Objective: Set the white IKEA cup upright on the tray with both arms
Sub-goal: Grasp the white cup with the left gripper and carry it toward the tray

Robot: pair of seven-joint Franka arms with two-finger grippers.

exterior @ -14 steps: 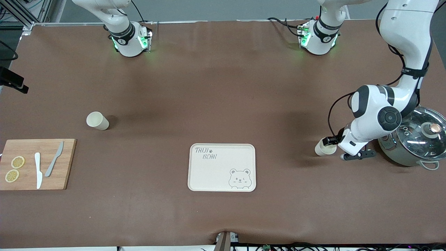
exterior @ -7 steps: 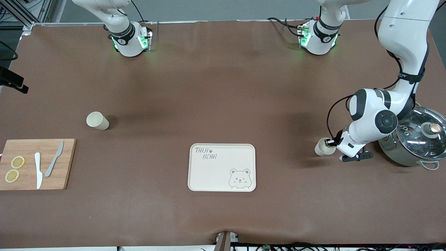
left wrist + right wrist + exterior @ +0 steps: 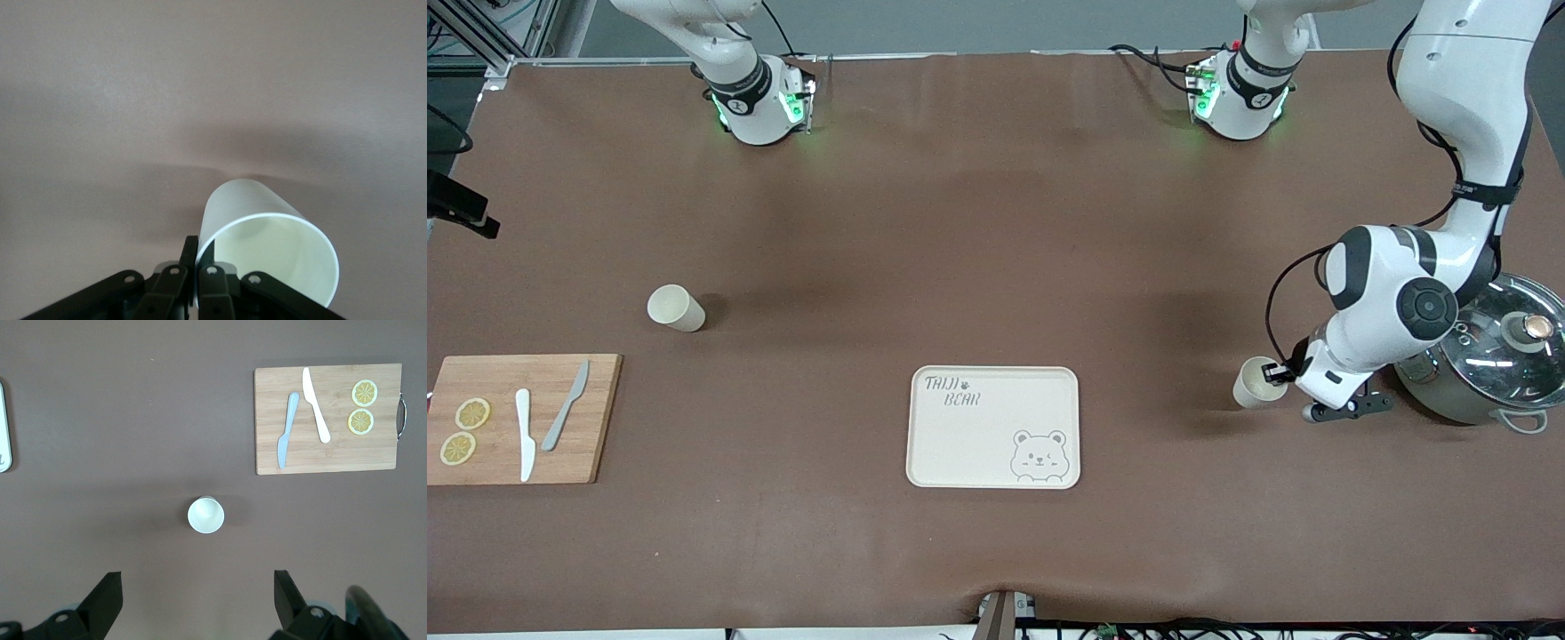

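Observation:
A white cup (image 3: 1256,384) stands upright at the left arm's end of the table, its mouth facing up. In the left wrist view the left gripper (image 3: 200,252) is shut on the rim of this cup (image 3: 267,250), with one finger outside the wall and one inside. The cream tray (image 3: 993,427) with bear lettering lies mid-table, with nothing on it. A second white cup (image 3: 676,308) stands upright toward the right arm's end. My right gripper (image 3: 197,575) hangs open high over this second cup (image 3: 206,514).
A steel pot with a glass lid (image 3: 1449,400) stands right beside the left arm's wrist. A wooden cutting board (image 3: 560,462) with two knives and two lemon slices lies at the right arm's end, nearer the front camera than the second cup.
The left gripper has shut on the cup's rim. The left arm's wrist shifted slightly, and the cup moved a little with it. The right arm has not moved.

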